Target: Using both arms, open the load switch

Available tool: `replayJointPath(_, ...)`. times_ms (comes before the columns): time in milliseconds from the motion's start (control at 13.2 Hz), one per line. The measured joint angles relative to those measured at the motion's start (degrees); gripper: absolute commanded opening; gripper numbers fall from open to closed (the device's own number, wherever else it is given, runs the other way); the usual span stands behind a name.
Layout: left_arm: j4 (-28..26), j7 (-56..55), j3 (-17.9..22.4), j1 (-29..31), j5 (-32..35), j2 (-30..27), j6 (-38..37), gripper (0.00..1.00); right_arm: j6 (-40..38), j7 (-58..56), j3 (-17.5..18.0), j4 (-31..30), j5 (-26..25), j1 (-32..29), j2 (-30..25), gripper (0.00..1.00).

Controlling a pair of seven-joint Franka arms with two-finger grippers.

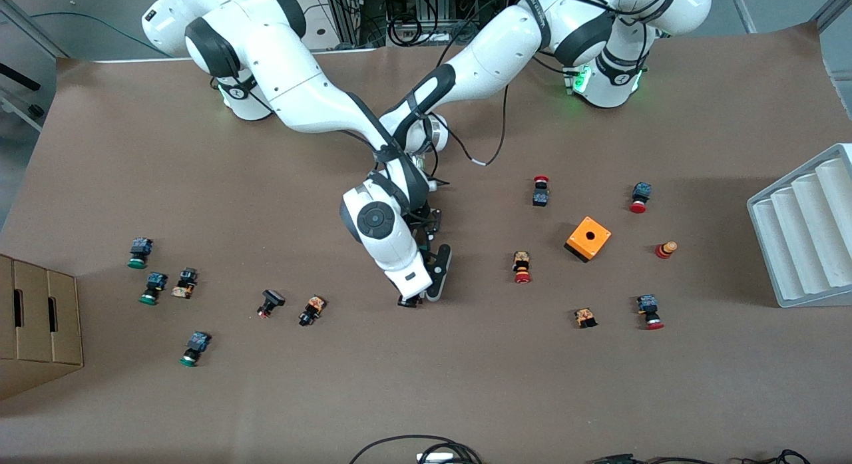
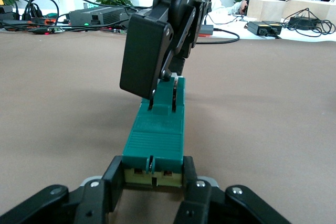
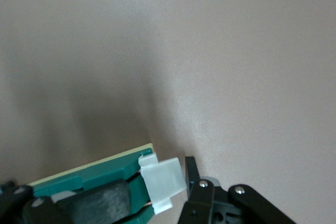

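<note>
Two white arms crossed over mid-table. Right arm (image 1: pixel 313 98) reaching from its base, elbow bent, forearm dropping steeply, wrist turned down. Left arm (image 1: pixel 492 48) stretched low from its base, passing under the right arm, wrist hidden beneath it.

On the table (image 1: pixel 466 384): a grey tray (image 1: pixel 809 231) at the left arm's end, a cardboard box (image 1: pixel 36 324) at the right arm's end, an orange cube (image 1: pixel 588 238) toward the left arm's end, push buttons (image 1: pixel 522 267) scattered to both ends.

Load switch (image 2: pixel 155 135) lifted between the two grippers, lying level, one end in each. Green body, ribbed top, pale underside at the near end.

Left gripper (image 2: pixel 154 182) clenched on one end of the switch, fingers (image 2: pixel 113 179) pressed against both sides, pale end face between them.

Right gripper (image 3: pixel 155 195) at the other end, pointing down. One pad (image 3: pixel 97 203) lying on the green top, the other finger (image 3: pixel 197 198) just outside a white piece (image 3: pixel 163 182) that sticks out from the switch's end. Jaws partly closed around that end; firm grip or mere touch, cannot tell.
</note>
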Motion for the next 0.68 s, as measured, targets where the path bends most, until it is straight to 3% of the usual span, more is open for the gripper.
replayJointPath(684, 0.0, 0.0, 0.0, -0.01, 0.0, 0.0, -0.01, 0.08, -2.54, -0.05, -0.5, 0.61, 0.0, -0.03, -0.34, 0.46)
